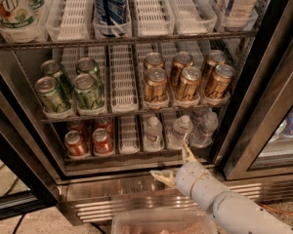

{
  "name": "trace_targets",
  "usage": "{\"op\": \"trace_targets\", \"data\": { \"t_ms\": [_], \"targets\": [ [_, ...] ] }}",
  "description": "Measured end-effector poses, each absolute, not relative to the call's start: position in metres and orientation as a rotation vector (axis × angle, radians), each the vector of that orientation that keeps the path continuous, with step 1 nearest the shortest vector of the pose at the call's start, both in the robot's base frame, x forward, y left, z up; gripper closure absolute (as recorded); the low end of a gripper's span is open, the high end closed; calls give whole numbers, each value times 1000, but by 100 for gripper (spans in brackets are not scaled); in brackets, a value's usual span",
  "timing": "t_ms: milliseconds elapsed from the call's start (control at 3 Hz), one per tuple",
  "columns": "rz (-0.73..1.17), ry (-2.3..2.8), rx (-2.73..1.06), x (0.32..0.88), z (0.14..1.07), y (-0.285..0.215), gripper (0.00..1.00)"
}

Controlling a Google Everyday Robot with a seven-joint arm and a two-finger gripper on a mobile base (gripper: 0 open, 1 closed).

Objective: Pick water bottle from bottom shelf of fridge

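Note:
The fridge [263,101] stands open with several racks. On the bottom shelf [132,156], red cans [90,141] sit at the left and three small clear water bottles with white caps at the right. The nearest water bottle [179,131] stands in the middle of the three. My gripper [175,165] is just in front of and below the shelf edge, under that bottle. Its fingers are spread wide, one fingertip [188,151] pointing up at the bottle's base and the other [158,176] out to the left. It holds nothing.
The rack above holds green cans [68,87] at left and gold cans [185,79] at right. The dark door frame [244,130] rises at right. The louvred steel grille [117,206] lies below. A clear plastic tub [161,223] sits at the bottom edge.

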State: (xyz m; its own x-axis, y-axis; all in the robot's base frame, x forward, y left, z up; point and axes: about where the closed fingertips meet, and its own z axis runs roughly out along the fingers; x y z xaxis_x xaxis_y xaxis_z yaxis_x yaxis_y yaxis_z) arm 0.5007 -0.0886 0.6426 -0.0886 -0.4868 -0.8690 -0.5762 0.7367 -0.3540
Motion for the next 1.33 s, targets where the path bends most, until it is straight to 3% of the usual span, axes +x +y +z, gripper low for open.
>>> {"op": "trace_targets", "data": {
  "t_ms": [333, 1333],
  "targets": [
    [92, 1729, -846, 501, 643, -89, 20],
    [151, 1699, -812, 505, 632, -64, 29]
  ]
}}
